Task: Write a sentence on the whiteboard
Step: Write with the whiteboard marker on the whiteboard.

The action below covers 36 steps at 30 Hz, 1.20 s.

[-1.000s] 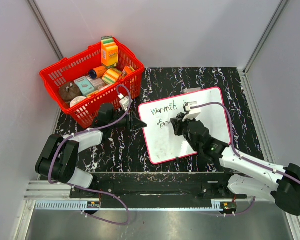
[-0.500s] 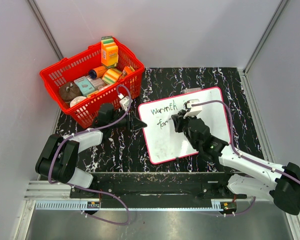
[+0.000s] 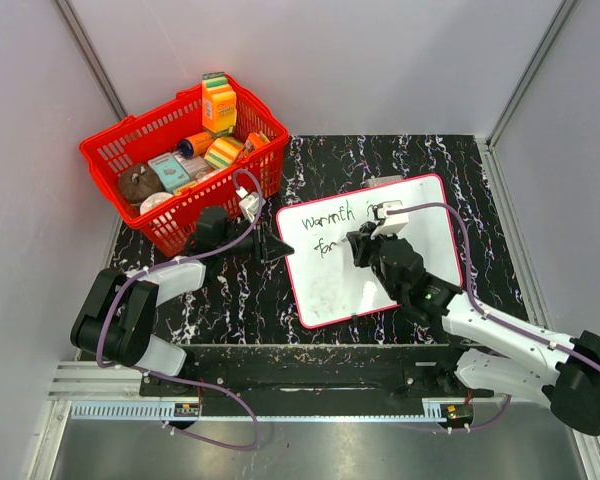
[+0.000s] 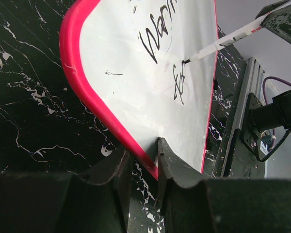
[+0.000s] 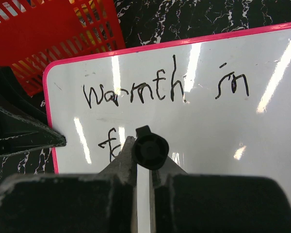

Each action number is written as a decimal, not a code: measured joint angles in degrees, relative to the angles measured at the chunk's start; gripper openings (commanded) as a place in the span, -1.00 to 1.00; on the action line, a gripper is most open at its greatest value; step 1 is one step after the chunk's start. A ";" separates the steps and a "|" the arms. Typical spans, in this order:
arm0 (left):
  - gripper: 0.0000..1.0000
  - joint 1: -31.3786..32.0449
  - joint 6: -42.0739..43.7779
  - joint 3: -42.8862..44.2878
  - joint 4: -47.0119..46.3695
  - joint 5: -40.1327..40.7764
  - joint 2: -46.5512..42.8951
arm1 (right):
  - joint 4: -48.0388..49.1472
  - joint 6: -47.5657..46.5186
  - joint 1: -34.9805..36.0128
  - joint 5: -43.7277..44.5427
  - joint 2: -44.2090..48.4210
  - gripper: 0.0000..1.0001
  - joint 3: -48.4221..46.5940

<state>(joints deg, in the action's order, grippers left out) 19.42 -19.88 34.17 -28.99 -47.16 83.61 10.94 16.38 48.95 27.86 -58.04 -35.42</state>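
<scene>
The whiteboard (image 3: 425,215) lies flat on the black marbled table, white with a pink frame. It reads "warmth in" (image 5: 136,92) on the top line, with "for" written below. My right gripper (image 3: 358,247) (image 5: 144,145) hovers over the second line, shut on a marker (image 5: 150,151) seen end-on. In the left wrist view the marker (image 4: 228,41) slants down with its tip touching the whiteboard (image 4: 136,73) above "for". My left gripper (image 3: 280,250) (image 4: 144,150) is shut on the board's left edge, the pink frame between its jaws.
A red basket (image 3: 108,152) filled with packets and cartons stands at the back left, close to the board's corner and my left arm. Grey walls enclose the table on three sides. A metal rail (image 4: 240,121) runs along the near edge.
My right gripper has shifted slightly to the right along the second line with the marker. The left gripper and the board have not moved.
</scene>
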 measured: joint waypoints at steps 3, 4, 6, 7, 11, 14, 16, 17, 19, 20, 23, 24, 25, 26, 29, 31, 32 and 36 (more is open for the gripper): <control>-1.00 0.00 0.00 0.00 -0.02 0.00 0.00 | -0.28 0.00 0.00 -0.17 0.52 -1.00 0.37; -1.00 0.00 0.00 0.00 -0.02 0.00 0.00 | -0.35 0.00 0.00 -0.37 0.57 -1.00 0.39; -1.00 0.00 0.02 0.00 -0.02 0.00 0.00 | -0.46 0.04 0.00 -0.61 0.59 -1.00 0.42; -1.00 0.00 0.00 0.00 0.00 0.02 0.00 | -0.50 0.07 0.00 -0.83 0.59 -1.00 0.44; -1.00 0.00 0.00 0.00 0.00 0.02 0.00 | -0.57 0.33 0.00 -1.79 0.59 -1.00 0.63; -1.00 0.00 0.02 0.00 0.02 0.02 0.00 | -0.55 0.50 0.00 -2.05 0.59 -1.00 0.70; -1.00 0.00 0.02 0.00 0.02 0.02 0.00 | -0.55 0.61 0.00 -2.08 0.59 -1.00 0.74; -1.00 0.00 0.02 0.00 0.02 0.02 0.00 | -0.55 0.61 0.00 -2.05 0.59 -1.00 0.74; -1.00 0.00 0.02 0.00 0.02 0.02 0.00 | -0.55 0.61 0.00 -2.01 0.59 -1.00 0.74; -1.00 0.00 0.02 0.00 0.04 0.02 0.00 | -0.55 0.61 0.00 -1.99 0.59 -1.00 0.74; -1.00 0.00 0.02 0.00 0.02 0.02 0.00 | -0.52 0.59 0.00 -1.77 0.59 -1.00 0.74; -1.00 0.00 0.02 0.00 0.02 0.02 0.00 | -0.55 0.59 0.00 -1.64 0.57 -1.00 0.72; -1.00 0.00 0.02 0.00 0.02 0.02 0.00 | -0.52 0.59 0.00 -1.49 0.46 -1.00 0.66; -1.00 0.00 0.02 0.00 0.02 0.02 0.00 | -0.52 0.57 0.00 -1.36 0.31 -1.00 0.50; -1.00 0.00 0.02 0.00 0.04 0.04 0.00 | -0.26 0.52 0.00 -0.76 -0.33 -1.00 0.00; -1.00 0.00 0.02 0.00 0.04 0.04 0.00 | -0.07 0.39 -0.04 -0.37 -0.76 -1.00 -0.37; -1.00 0.00 0.02 0.00 0.04 0.04 0.00 | -0.02 0.33 -0.07 -0.26 -0.98 -1.00 -0.66; -1.00 0.00 0.02 0.00 0.04 0.02 0.00 | 0.42 -0.02 -0.44 0.11 -1.40 -1.00 -1.01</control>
<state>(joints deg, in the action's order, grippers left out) 19.42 -19.86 34.17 -28.95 -47.13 83.61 11.35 16.36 48.51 27.97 -59.44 -36.42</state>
